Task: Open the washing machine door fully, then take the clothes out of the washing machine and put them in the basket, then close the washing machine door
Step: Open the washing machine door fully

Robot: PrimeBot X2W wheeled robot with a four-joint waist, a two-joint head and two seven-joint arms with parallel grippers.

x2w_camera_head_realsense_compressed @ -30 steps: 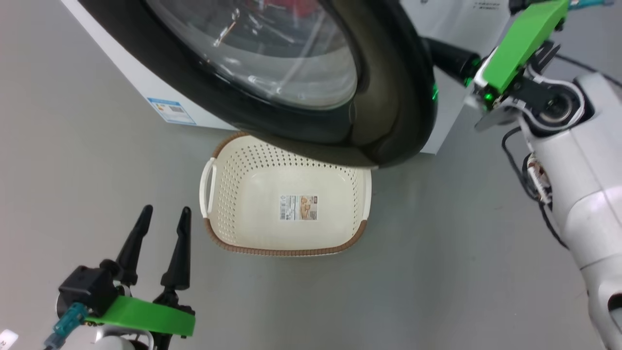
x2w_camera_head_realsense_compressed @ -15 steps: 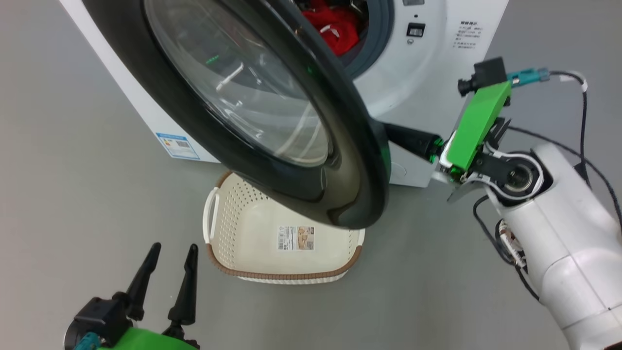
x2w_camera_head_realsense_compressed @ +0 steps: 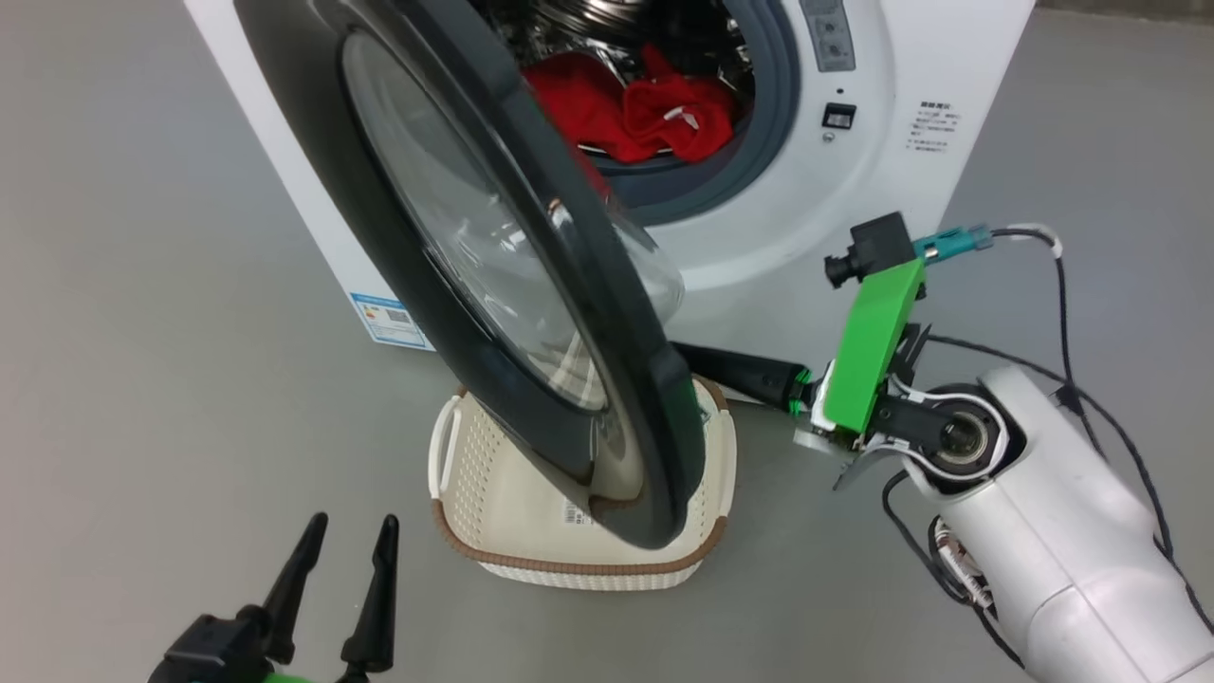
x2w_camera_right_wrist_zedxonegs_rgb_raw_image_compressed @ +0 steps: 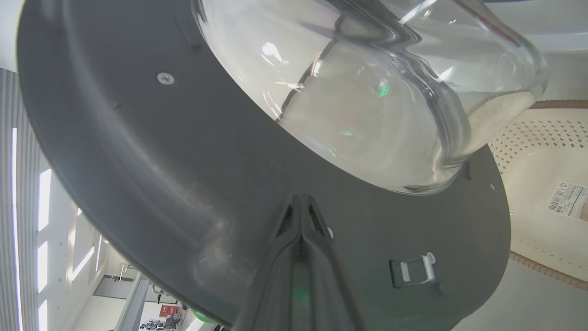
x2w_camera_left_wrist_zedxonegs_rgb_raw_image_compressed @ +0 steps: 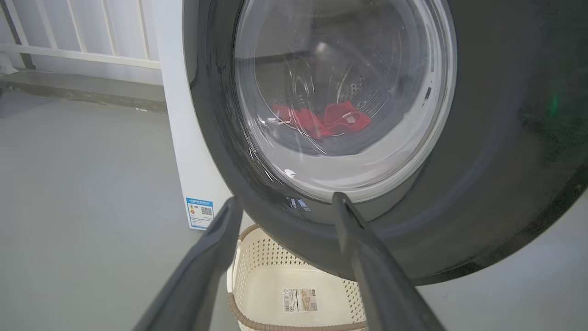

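Note:
The washing machine [x2w_camera_head_realsense_compressed: 910, 66] stands at the back with its door [x2w_camera_head_realsense_compressed: 640, 417] swung partway out, black rim edge-on to me. Red clothes [x2w_camera_head_realsense_compressed: 664, 114] lie in the steel drum and show through the glass [x2w_camera_left_wrist_zedxonegs_rgb_raw_image_compressed: 321, 120]. Under the door's lower edge, the basket [x2w_camera_head_realsense_compressed: 569, 567] sits on the floor. My right gripper [x2w_camera_head_realsense_compressed: 702, 359] is shut, its fingertips [x2w_camera_right_wrist_zedxonegs_rgb_raw_image_compressed: 301, 204] touching the door's inner black face [x2w_camera_right_wrist_zedxonegs_rgb_raw_image_compressed: 138, 138] just below the glass bowl. Lower left, my left gripper [x2w_camera_head_realsense_compressed: 353, 522] hangs open and holds nothing, pointing at the door's outer side [x2w_camera_left_wrist_zedxonegs_rgb_raw_image_compressed: 482, 161].
Grey floor [x2w_camera_head_realsense_compressed: 152, 379] spreads to the left and right of the machine. A blue label [x2w_camera_head_realsense_compressed: 384, 321] marks the machine's lower left front corner. A white railing [x2w_camera_left_wrist_zedxonegs_rgb_raw_image_compressed: 69, 46] runs behind the machine. My right arm's cable [x2w_camera_head_realsense_compressed: 1057, 313] loops beside the machine front.
The head camera has tilted up, bringing the drum and clothes into view. The door has swung further out from the machine, with my right gripper staying against its inner side.

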